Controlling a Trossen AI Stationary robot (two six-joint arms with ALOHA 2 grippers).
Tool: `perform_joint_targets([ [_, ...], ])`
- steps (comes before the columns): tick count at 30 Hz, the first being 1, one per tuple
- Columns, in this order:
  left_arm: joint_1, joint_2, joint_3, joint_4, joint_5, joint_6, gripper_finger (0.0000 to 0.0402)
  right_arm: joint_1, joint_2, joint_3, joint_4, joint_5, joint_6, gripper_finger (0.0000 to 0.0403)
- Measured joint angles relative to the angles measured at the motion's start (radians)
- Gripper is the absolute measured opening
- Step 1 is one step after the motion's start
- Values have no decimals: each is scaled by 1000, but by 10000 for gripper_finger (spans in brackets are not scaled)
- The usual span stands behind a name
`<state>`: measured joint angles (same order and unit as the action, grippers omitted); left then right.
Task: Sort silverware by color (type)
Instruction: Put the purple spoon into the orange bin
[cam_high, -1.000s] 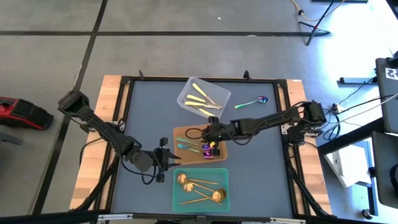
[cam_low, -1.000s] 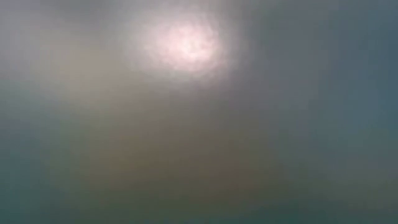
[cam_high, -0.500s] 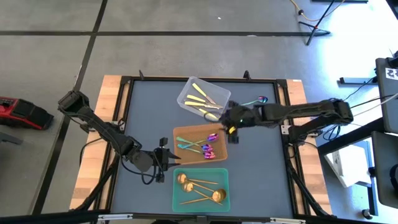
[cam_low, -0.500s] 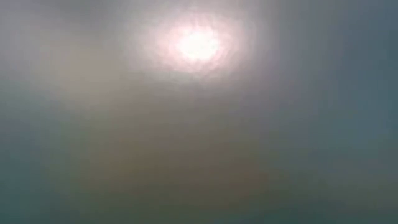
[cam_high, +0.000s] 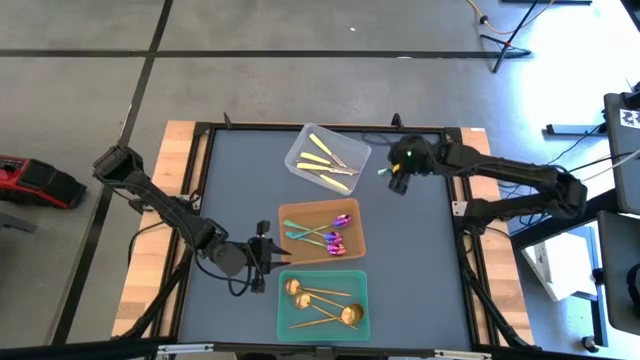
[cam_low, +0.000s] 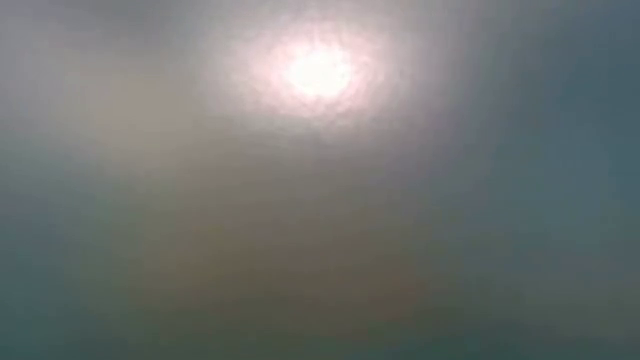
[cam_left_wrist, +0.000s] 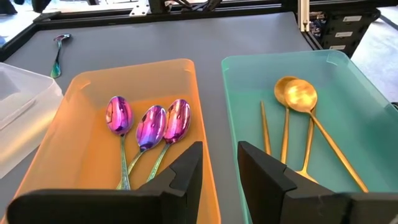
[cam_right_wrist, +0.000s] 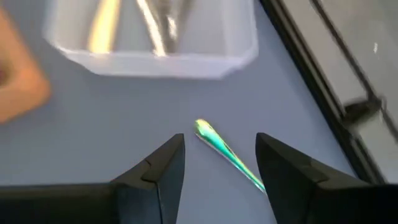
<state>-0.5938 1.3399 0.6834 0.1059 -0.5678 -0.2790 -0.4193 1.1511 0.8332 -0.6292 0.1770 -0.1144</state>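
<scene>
Hovering with fingers spread over the last loose iridescent purple-teal spoon (cam_right_wrist: 227, 154) on the dark table (cam_high: 420, 260), right tool (cam_high: 398, 181) much nearer than left tool (cam_high: 272, 250), parked spread by the orange bin (cam_high: 360, 240). Handle running slantwise between fingers in right wrist view; spoon mostly covered from above, low view blank.

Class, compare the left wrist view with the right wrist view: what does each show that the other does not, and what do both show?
Only the left wrist view shows three rainbow spoons in the orange bin and copper-gold spoons in the green bin. Only the right wrist view shows the right gripper, open. Both show the clear bin and the loose rainbow spoon.
</scene>
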Motion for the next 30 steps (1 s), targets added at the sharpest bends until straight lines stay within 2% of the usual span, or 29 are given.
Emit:
perform_joint_targets([
  [4,0,0,0,0,0,-6,95,-116,26,-11,15,-20,-18,184],
  [8,3,0,0,0,-5,18,95,-198,68,-11,60,8,-22,184],
  [12,30,0,0,8,-18,77,95,-247,128,-11,111,51,-48,184],
  [17,116,0,-3,3,28,191,95,-292,197,-11,168,54,-73,184],
  [23,231,-48,-78,54,185,339,95,-331,264,-11,210,14,-163,184],
  [30,371,-247,-226,176,296,428,95,-403,310,-10,209,-22,-206,184],
])
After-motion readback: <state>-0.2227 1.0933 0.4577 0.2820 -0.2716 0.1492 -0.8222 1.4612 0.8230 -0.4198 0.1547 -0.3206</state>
